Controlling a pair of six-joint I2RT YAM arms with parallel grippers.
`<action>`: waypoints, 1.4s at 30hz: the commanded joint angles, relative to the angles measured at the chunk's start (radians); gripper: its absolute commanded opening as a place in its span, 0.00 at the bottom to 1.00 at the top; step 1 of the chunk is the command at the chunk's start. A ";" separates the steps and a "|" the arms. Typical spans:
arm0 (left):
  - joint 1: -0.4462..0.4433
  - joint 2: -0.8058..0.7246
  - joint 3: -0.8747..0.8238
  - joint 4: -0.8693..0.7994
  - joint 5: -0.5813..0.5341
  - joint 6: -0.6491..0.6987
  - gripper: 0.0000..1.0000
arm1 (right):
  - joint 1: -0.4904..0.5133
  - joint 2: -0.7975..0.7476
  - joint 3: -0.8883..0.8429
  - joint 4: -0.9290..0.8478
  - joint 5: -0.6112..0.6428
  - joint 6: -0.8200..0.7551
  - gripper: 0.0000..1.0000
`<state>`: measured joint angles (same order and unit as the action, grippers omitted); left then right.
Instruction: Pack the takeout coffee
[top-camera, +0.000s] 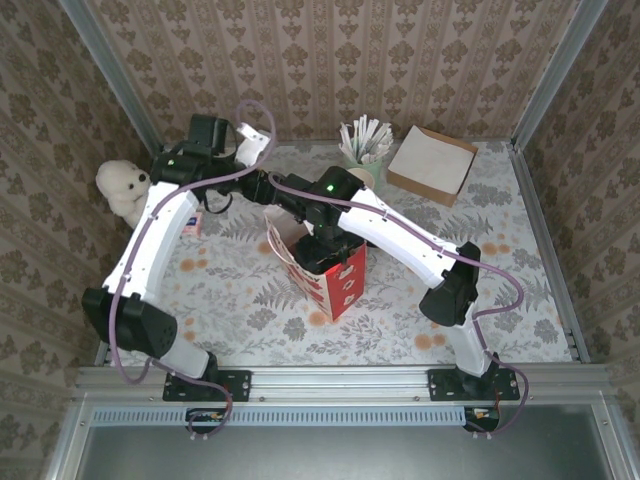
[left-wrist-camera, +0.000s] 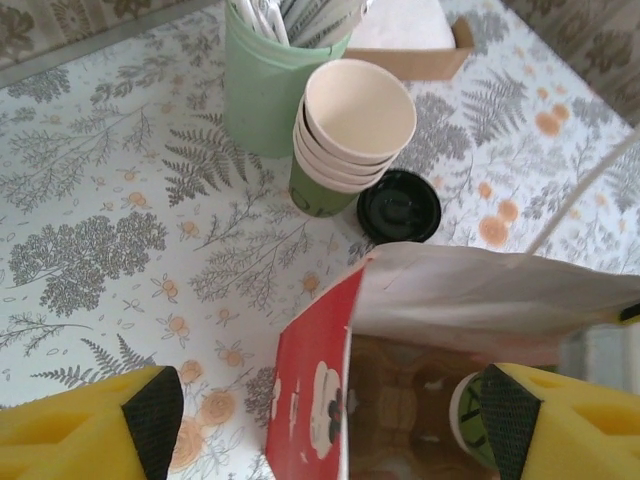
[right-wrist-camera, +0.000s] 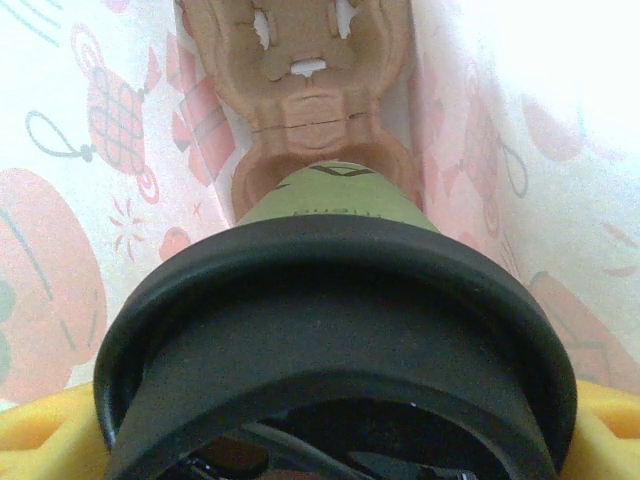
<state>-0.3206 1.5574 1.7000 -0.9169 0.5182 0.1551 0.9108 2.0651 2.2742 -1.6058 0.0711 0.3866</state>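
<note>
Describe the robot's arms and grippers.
The left arm and right arm have white links, black joints, a green status light each and a looping purple cable. The left gripper and right gripper have yellow fingers; the left's carry black pads.

The tabletop (top-camera: 500, 260) wears a cloth printed with grey ferns and orange flowers. A red-and-white paper bag (top-camera: 335, 280) stands open near its middle. Along the far edge sit a pale green cup of white sticks (left-wrist-camera: 262, 85), a stack of cream paper cups (left-wrist-camera: 350, 130) beside a loose black lid (left-wrist-camera: 399, 206), a cardboard box of white napkins (top-camera: 432, 163) and, at far left, a white teddy bear (top-camera: 124, 187).
</note>
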 joint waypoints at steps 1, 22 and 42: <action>-0.012 0.063 0.077 -0.138 -0.037 0.126 0.79 | 0.002 -0.046 -0.014 -0.151 -0.004 -0.027 0.67; -0.066 0.085 0.021 -0.062 0.031 0.131 0.13 | -0.012 0.015 0.026 -0.141 -0.031 0.078 0.66; -0.040 0.106 0.029 -0.047 -0.003 0.103 0.00 | -0.018 0.013 -0.107 -0.183 -0.022 -0.009 0.65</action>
<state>-0.3752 1.6604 1.7130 -0.9791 0.5217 0.2775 0.8948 2.1258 2.1990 -1.6054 0.0448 0.3916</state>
